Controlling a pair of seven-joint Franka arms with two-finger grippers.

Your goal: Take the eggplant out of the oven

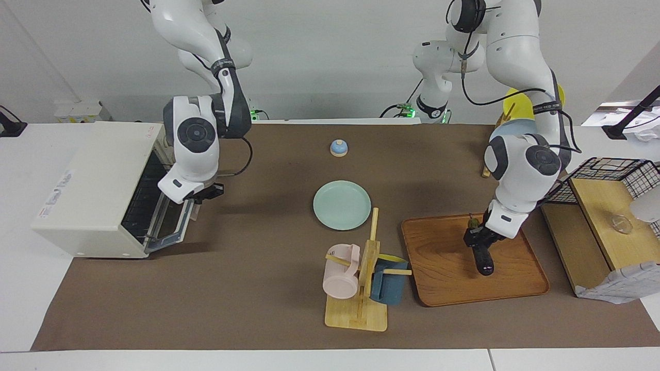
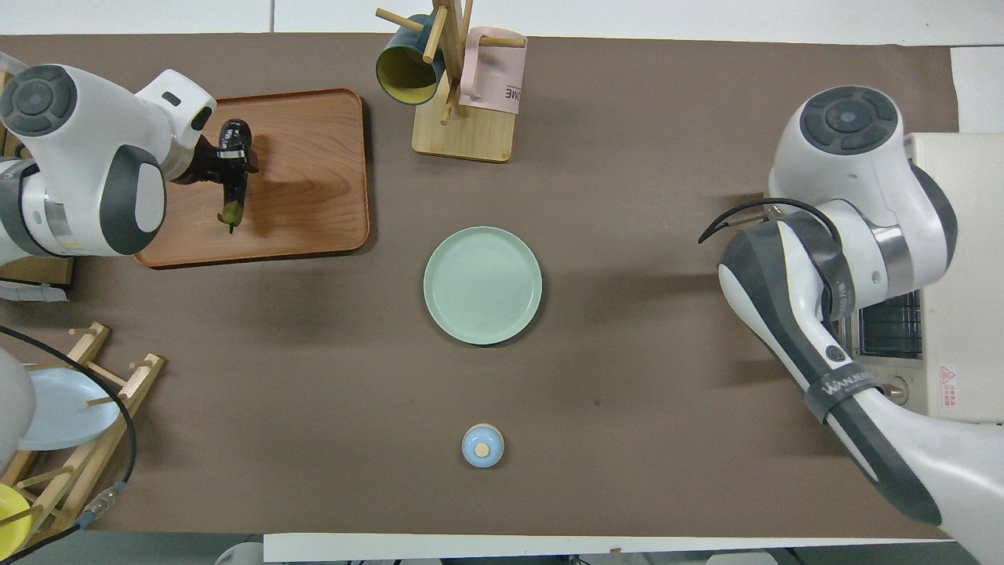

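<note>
Glossy purple-black eggplant (image 1: pixel 483 257), slim, with greenish-brown stem cap

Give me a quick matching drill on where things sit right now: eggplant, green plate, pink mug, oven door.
Things:
1. eggplant
2. green plate
3. pink mug
4. oven door

States:
A. hung on the wooden mug stand
B. bare, mid-table
C. half raised, right tool at it
D. in the left tool, over the wooden tray

Pairs: 1-D, 2-B, 3-A, 4-C
</note>
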